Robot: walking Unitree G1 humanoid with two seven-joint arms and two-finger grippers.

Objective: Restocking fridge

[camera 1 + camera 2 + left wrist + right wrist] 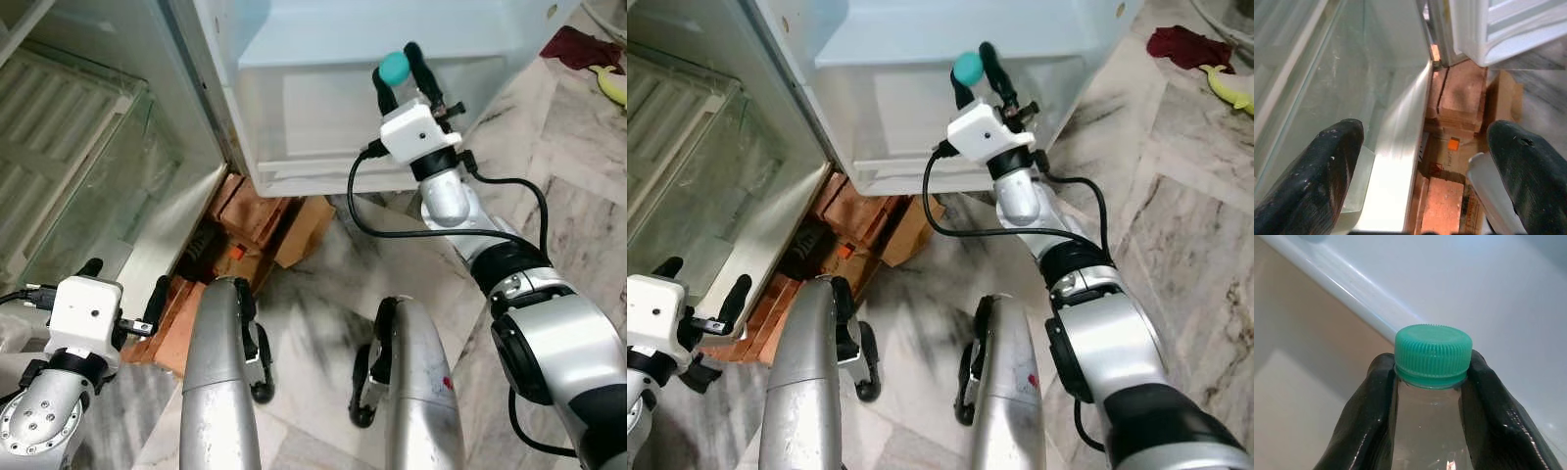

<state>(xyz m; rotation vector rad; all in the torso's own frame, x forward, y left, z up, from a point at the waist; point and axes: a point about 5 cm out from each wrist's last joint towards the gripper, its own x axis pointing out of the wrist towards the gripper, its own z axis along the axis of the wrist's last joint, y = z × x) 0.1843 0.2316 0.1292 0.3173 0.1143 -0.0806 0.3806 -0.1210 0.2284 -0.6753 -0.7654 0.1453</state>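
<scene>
A clear bottle with a teal cap [1433, 355] is held by its neck in my right gripper [400, 73], which is shut on it. The bottle cap [395, 67] is raised against the white door shelf [323, 108] of the open fridge, level with its upper edge. The bottle's body is hidden behind the gripper in the eye views. My left gripper [122, 289] hangs low at the left, open and empty, in front of the fridge's bottom glass drawer [1332, 98]. Its fingers [1332, 161] stand wide apart.
Orange bricks [260, 220] and cardboard prop up the fridge's base on the marble floor [323, 284]. My two silver legs [220, 382] stand before them. A red cloth [588, 47] and a banana [612, 83] lie on the floor at far right.
</scene>
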